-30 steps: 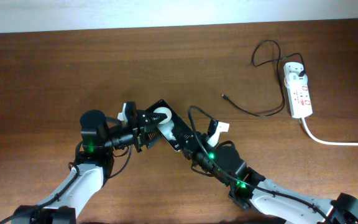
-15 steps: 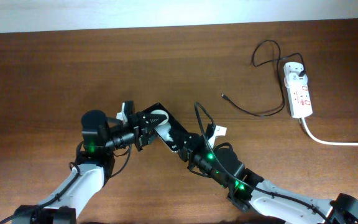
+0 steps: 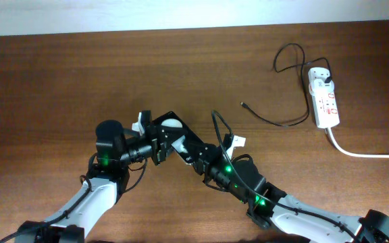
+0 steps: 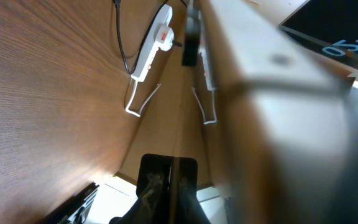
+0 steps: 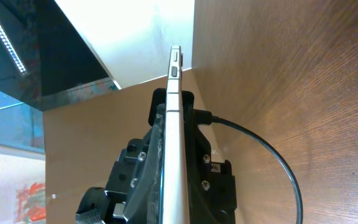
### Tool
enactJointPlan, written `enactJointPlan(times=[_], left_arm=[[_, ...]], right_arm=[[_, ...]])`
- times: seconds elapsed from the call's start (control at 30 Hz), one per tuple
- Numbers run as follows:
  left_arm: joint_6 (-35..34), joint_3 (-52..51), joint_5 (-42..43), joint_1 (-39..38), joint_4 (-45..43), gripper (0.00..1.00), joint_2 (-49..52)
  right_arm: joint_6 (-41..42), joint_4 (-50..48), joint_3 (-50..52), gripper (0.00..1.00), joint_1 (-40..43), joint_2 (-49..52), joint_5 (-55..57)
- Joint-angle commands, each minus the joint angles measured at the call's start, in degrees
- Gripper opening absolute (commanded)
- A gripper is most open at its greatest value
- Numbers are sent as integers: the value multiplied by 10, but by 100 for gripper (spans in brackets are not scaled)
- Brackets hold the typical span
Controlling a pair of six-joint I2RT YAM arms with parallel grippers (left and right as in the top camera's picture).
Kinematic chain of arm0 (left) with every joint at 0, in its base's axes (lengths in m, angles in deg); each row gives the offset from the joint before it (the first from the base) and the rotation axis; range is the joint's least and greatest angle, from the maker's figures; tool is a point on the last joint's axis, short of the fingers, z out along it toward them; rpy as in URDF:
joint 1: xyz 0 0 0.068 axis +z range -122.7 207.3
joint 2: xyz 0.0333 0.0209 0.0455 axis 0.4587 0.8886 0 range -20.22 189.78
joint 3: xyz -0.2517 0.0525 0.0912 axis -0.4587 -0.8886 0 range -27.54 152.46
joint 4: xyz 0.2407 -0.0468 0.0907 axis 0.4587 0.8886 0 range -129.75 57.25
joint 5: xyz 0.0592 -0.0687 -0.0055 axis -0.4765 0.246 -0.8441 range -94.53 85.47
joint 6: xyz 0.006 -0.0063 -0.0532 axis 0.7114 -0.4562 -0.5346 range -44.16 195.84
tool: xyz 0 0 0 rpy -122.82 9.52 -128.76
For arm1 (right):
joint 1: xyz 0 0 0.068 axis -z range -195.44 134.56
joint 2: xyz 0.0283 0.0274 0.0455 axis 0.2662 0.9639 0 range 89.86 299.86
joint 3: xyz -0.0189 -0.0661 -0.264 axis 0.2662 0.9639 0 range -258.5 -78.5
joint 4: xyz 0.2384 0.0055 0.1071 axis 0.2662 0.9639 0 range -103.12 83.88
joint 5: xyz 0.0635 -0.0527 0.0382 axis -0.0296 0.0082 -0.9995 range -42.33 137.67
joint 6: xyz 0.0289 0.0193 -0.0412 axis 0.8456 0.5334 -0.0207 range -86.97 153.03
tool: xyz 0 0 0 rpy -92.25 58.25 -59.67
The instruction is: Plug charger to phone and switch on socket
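The black phone (image 3: 187, 140) is lifted off the table between my two grippers and held roughly flat. At its left end my left gripper (image 3: 161, 144) is shut on it, and the left wrist view shows the left gripper (image 4: 174, 186) pinching the thin edge. My right gripper (image 3: 200, 159) holds the other end. In the right wrist view, the right gripper (image 5: 176, 171) clamps both faces of the phone (image 5: 174, 81). The charger cable (image 3: 275, 121) lies loose, its tip (image 3: 242, 104) on the table. The white socket (image 3: 325, 100) sits at the far right.
A white plug adapter (image 3: 320, 75) sits in the socket's far end. The thick white cord (image 3: 363, 154) runs off to the right edge. A thin black loop of arm wiring (image 3: 216, 125) arcs above my right gripper. The table's far edge (image 3: 181, 30) runs along the top.
My left gripper has shifted slightly right and closed onto the phone's left end. The right gripper turned a little at first, then held still, still gripping the phone.
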Motion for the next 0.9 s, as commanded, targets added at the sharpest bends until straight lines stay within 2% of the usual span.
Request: enactJointPlan(times=[0.0, 0.03, 0.2, 0.37, 0.6, 0.73, 0.8, 0.83, 0.87], left_arm=[[3, 2, -24, -3, -5, 3, 3], [3, 2, -26, -3, -5, 1, 3], [3, 2, -26, -3, -5, 0, 3], [3, 2, -53, -2, -5, 0, 3], [3, 2, -90, 24, -5, 0, 3], [34, 2, -90, 94, -5, 0, 3], [68, 2, -81, 120, -5, 0, 3], [90, 2, -73, 132, -5, 0, 3], [142, 2, -59, 145, -4, 0, 3]], right_arm=[[-6, -6, -13, 4, -7, -1, -47], [-6, -6, -13, 4, -7, -1, -50], [-6, -7, -13, 4, -7, -1, -52], [-6, -7, -13, 21, -7, -1, -52], [-6, -7, -13, 28, -7, -1, -52], [-6, -6, -13, 44, -7, -1, -51], [-7, 11, -13, 56, -7, -1, -51], [-7, 25, -13, 63, -7, -1, -51], [-15, 50, -13, 71, -7, -1, -51]])
